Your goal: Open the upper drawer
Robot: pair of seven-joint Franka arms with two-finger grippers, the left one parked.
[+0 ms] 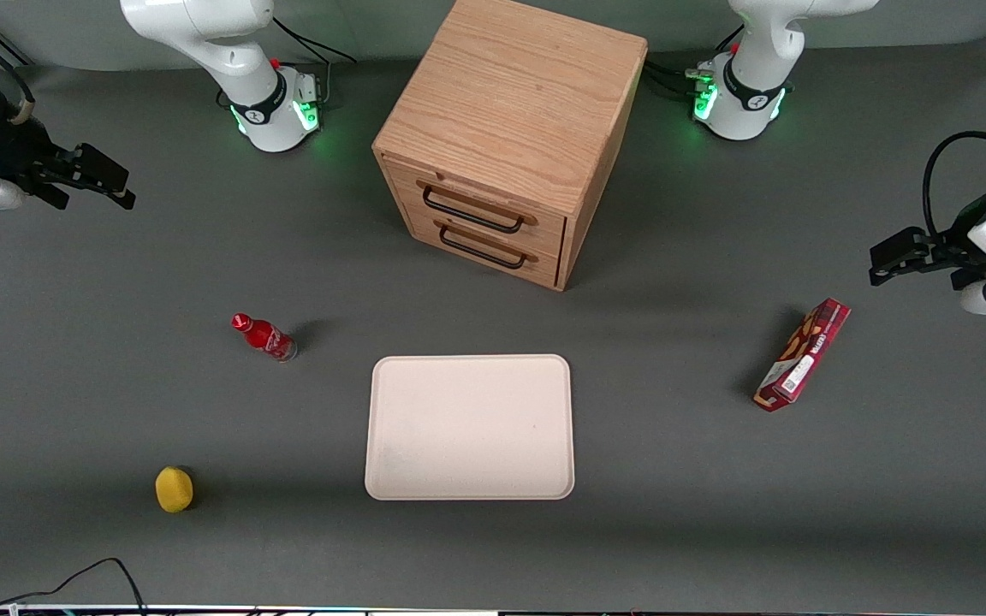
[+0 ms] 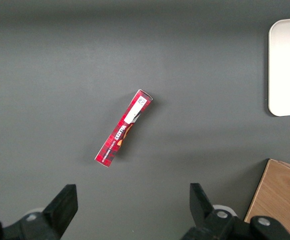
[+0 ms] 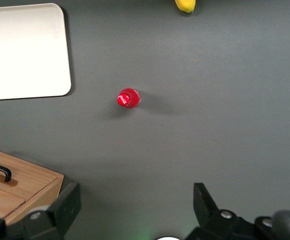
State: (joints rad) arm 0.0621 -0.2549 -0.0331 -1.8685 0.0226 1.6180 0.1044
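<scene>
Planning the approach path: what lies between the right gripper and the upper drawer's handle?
Nothing: in the front view, only bare table separates the open gripper, at the working arm's end, from the upper drawer.

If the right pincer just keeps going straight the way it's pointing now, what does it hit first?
Probably bare table. The open pincer points down at the tabletop, with the red bottle nearest that line but seemingly off it. The upper drawer sits well aside. Depth is uncertain.
</scene>
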